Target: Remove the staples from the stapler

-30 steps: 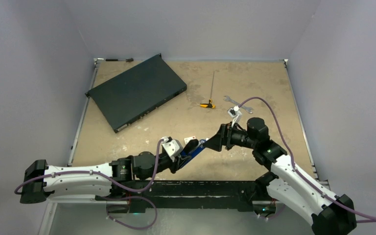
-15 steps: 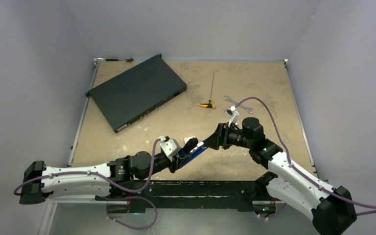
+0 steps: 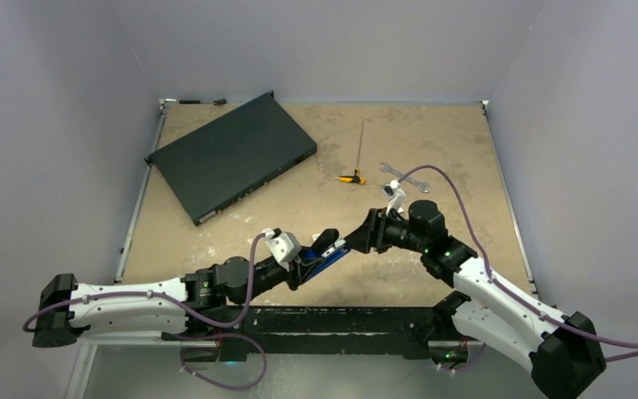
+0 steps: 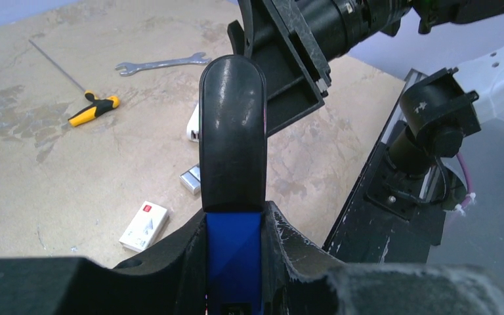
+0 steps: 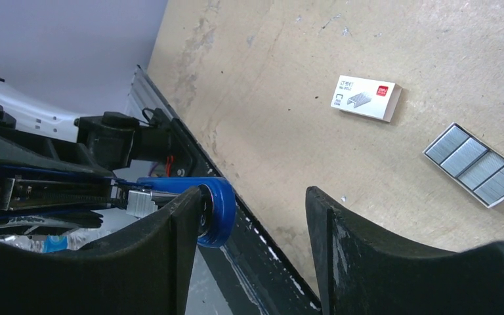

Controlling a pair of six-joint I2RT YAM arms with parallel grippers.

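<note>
My left gripper (image 4: 233,236) is clamped on the stapler (image 4: 231,131), with the blue stretch of the black-and-blue bar (image 4: 233,252) wedged tight between its fingers. The rounded black end of that bar sticks out past the fingers and points at the right arm. From the top camera I see the stapler held at the near middle of the tabletop (image 3: 432,141), slanting up from left to right. It sits between the two arms.

My right gripper (image 5: 251,216) is partly open and holds nothing. On its wrist camera the stapler's rounded blue end sits just beside the inner face of one finger (image 5: 170,249), and I cannot tell whether they touch. The other finger stands well apart from it. The end of the white-silver bar (image 5: 138,202) shows next to that blue end.

Beyond the right gripper's fingers, the staples (image 5: 476,164) lie flat on the tabletop as a row of grey blocks side by side. A small white box (image 5: 366,97) with a red mark lies near them but not touching.

On the left wrist camera both of these sit on the tabletop behind the held stapler. Farther back lies a yellow-handled screwdriver (image 4: 93,110), and just right of it a silver wrench (image 4: 161,63). A flat dark device (image 3: 233,154) lies at an angle in the far left corner, close to a thin dark tool at the back edge.
</note>
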